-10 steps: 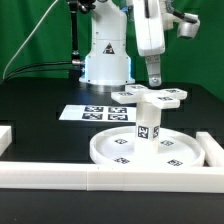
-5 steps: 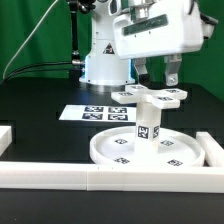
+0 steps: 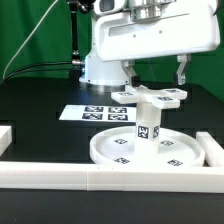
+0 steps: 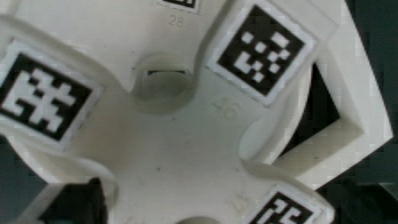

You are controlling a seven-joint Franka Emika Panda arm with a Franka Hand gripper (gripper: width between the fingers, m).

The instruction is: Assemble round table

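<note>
Four tagged arms are showing on the white cross-shaped foot piece (image 3: 152,95), sitting atop the short leg (image 3: 147,124) below the gripper (image 3: 155,73), whose fingers are standing wide apart, holding nothing. The round disc (image 3: 112,152) is lying on the desk (image 3: 40,100) beneath.

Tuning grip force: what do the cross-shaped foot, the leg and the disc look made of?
Cross-shaped foot: looks like hard white plastic, smooth with a slight sheen, edges rounded as if moulded; flat printed tags on its arms. Leg: same opaque white, apparently plastic, matte at this distance. Disc: white, rigid-looking raised rim, likely the same plastic. No grain or metallic glint on any of them; finer texture is not resolvable.
</note>
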